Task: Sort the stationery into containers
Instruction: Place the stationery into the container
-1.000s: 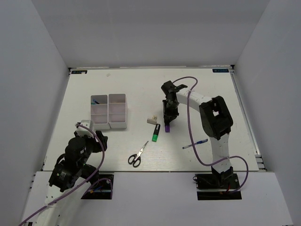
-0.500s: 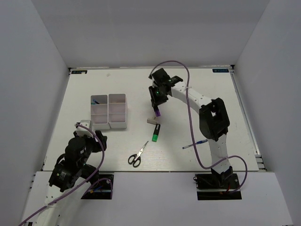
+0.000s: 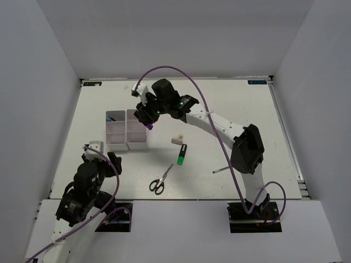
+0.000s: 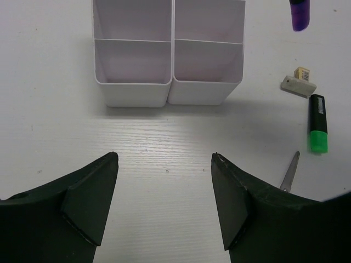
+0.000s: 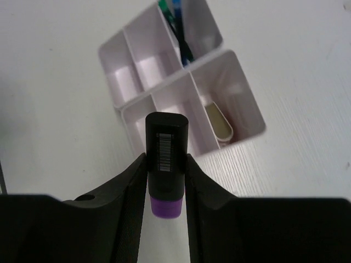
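Beside the tray [image 3: 137, 146] lie block [image 3: 176, 140], green highlighter [image 3: 182, 155], scissors [image 3: 159, 181].

The right arm [image 3: 211, 121] reaches far forward and across to the left side (its elbow link standing above its base), with the right gripper [image 5: 165, 164] pointing more sideways than down and its jaws clamped on the purple highlighter [image 5: 166, 145], while the left arm [image 3: 88, 183] sits folded near its base, the left gripper [image 4: 164, 159] spread wide.

place: robot lab cell | cues: plain white walls [image 3: 175, 38], white table [image 3: 247, 109]
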Controlling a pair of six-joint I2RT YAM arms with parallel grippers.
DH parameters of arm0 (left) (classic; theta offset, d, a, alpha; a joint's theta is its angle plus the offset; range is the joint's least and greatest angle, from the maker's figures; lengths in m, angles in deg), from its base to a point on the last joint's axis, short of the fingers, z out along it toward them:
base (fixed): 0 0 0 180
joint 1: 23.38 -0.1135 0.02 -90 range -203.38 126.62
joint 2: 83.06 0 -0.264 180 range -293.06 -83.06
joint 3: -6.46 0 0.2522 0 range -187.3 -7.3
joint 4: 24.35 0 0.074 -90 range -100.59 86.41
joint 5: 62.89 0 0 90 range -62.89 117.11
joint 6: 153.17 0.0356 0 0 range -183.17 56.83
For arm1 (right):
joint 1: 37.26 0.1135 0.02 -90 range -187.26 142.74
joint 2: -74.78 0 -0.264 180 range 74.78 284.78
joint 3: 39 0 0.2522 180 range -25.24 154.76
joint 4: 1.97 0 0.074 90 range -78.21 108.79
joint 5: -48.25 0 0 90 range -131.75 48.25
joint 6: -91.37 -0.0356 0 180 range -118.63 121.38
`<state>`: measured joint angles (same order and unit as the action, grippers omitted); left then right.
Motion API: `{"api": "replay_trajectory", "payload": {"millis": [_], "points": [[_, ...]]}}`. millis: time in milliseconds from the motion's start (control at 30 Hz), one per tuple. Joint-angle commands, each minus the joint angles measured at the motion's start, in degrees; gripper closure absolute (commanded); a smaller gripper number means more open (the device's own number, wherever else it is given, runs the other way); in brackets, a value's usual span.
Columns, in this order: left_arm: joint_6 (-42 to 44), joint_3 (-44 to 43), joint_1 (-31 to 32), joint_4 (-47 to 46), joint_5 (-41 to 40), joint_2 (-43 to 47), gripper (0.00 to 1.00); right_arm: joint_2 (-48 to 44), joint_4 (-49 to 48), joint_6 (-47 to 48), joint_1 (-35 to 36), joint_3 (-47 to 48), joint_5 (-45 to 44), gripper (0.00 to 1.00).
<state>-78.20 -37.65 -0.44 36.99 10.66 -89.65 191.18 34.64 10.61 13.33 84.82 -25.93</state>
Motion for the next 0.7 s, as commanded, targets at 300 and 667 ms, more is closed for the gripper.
{"api": "replay_trajectory", "payload": {"millis": [300, 667], "points": [[-0.1, 0.6, -0.3, -0.6, -0.8, -0.1, 0.21, 4.8, -19.1, 15.2, 0.6, -1.0, 18.4, 1.0], [0.1, 0.5, -0.2, -0.8, 0.5, 0.3, 0.21, 11.8, -23.9, 18.4, 0.5, 2.0, 15.7, 1.0]]}}
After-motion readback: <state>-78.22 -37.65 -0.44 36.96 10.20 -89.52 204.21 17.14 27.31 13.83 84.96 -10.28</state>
